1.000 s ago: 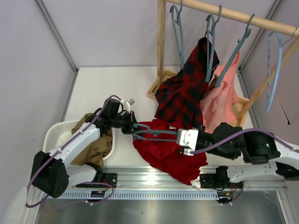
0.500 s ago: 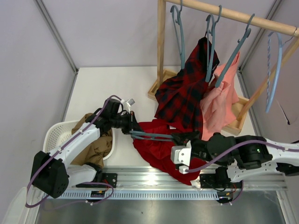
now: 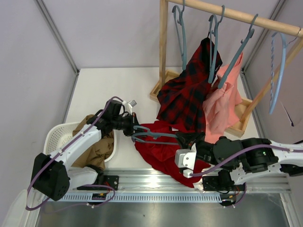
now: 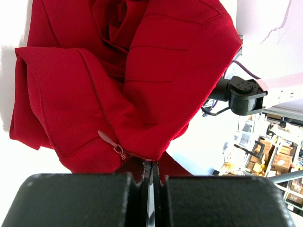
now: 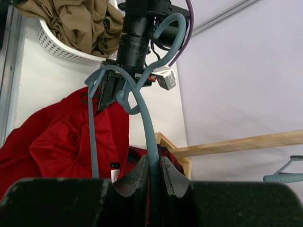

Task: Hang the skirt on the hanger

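Right claw (image 5: 154,165) has drawn back, clamped on one hanger (image 5: 150,142); four other hangers (image 3: 182,38) hang beyond. Left claw (image 4: 152,172), closed, pinches one skirt (image 4: 142,71) (edge only); it lies below both, partly hidden.

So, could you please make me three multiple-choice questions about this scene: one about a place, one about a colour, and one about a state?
1. Where does the tan-brown garment lie?
A) on a chair
B) in the white basket
C) on the floor

2. What colour hangs just right of the plaid garment?
A) pink
B) green
C) white

3. What does the right gripper hold?
A) nothing, it is open
B) the tan-brown garment
C) the hanger

Answers:
1 B, the brown cloth is bunched inside the basket walls.
2 A, the pink garment hangs beside the plaid one.
3 C, its fingers clamp one arm of the hanger.
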`<state>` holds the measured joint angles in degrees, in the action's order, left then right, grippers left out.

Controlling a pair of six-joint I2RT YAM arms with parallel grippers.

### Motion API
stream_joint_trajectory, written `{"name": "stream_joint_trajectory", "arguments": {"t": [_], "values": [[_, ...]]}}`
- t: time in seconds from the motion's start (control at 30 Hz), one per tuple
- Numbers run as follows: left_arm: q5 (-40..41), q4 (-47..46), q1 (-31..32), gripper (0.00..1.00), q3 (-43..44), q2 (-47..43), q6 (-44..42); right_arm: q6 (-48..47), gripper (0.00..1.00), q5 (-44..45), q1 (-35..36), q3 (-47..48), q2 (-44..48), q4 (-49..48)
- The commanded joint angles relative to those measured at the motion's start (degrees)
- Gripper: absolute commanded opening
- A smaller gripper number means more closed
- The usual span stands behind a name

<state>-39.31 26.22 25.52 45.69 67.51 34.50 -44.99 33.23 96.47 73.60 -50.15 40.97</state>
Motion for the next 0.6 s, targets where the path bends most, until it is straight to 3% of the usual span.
{"name": "stream_joint_trajectory", "arguments": {"t": [0.0, 0.43, 0.57], "values": [[-2.35, 1.29, -0.29, 0.0, 1.07, -0.62, 2.32, -8.35, 0.0, 7.02, 0.92, 1.1, 0.58, 3.15], [-1.91, 1.29, -0.29, 0.0, 1.42, -0.53, 2.76, -8.8, 0.0, 8.08, 1.62, -1.53, 2.6, 3.24], [-1.74, 1.38, -0.29, 0.0, 1.33, -0.71, 2.59, -2.15, 0.0, 0.45, 1.62, 0.83, 3.04, 3.41]]}}
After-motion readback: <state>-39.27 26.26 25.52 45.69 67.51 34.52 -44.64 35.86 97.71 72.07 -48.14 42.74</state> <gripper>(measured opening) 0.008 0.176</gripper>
